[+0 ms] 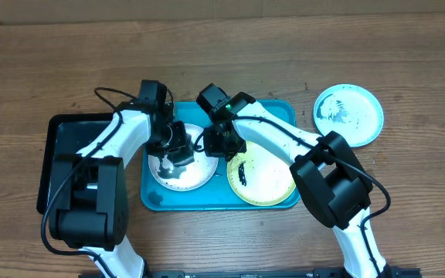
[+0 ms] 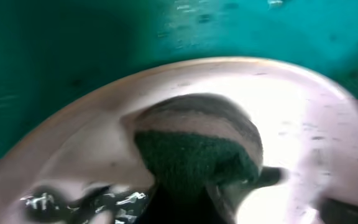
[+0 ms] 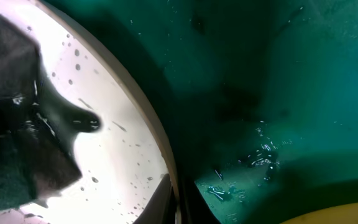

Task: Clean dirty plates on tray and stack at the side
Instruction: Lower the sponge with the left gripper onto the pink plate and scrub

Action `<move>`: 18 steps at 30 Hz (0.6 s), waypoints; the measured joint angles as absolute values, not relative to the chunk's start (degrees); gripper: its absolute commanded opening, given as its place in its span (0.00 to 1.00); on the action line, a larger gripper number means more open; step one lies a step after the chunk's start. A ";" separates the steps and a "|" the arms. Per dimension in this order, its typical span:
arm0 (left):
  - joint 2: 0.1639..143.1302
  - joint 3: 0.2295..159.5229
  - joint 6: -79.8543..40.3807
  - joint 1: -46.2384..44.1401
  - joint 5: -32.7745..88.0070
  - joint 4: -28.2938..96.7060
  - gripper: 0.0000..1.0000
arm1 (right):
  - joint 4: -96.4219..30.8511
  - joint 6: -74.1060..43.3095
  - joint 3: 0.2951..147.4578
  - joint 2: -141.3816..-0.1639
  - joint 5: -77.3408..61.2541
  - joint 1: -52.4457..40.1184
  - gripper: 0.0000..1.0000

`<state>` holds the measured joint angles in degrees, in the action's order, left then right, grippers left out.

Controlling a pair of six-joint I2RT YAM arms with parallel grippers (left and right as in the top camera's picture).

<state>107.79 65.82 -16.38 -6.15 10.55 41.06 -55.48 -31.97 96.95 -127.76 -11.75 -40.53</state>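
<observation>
The white plate [image 1: 195, 176] lies at the left of the turquoise tray [image 1: 276, 112], with dark smears and specks. The yellow-green plate [image 1: 269, 181] with a dark smear lies on the tray's right. The light blue plate [image 1: 348, 114] with dark smears sits on the table to the right. My left gripper [image 1: 178, 148] is shut on a dark green sponge [image 2: 194, 158] pressed on the white plate [image 2: 303, 124]. My right gripper [image 1: 219, 144] pinches the white plate's rim [image 3: 166, 162], with one finger on each side [image 3: 174, 202].
A black tray [image 1: 52, 162] lies left of the turquoise tray, under the left arm. The tray floor [image 3: 260, 74] is wet between the plates. The yellow-green plate's edge [image 3: 340, 214] shows at the lower right of the right wrist view.
</observation>
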 measured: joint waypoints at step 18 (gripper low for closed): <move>109.27 74.89 -17.76 -6.59 -12.95 56.12 0.04 | -55.11 -32.40 96.95 -127.76 -12.23 -40.91 0.04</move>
<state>109.27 74.89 -17.76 -6.59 -12.95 56.12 -55.11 -32.40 96.95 -127.76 -12.23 -40.91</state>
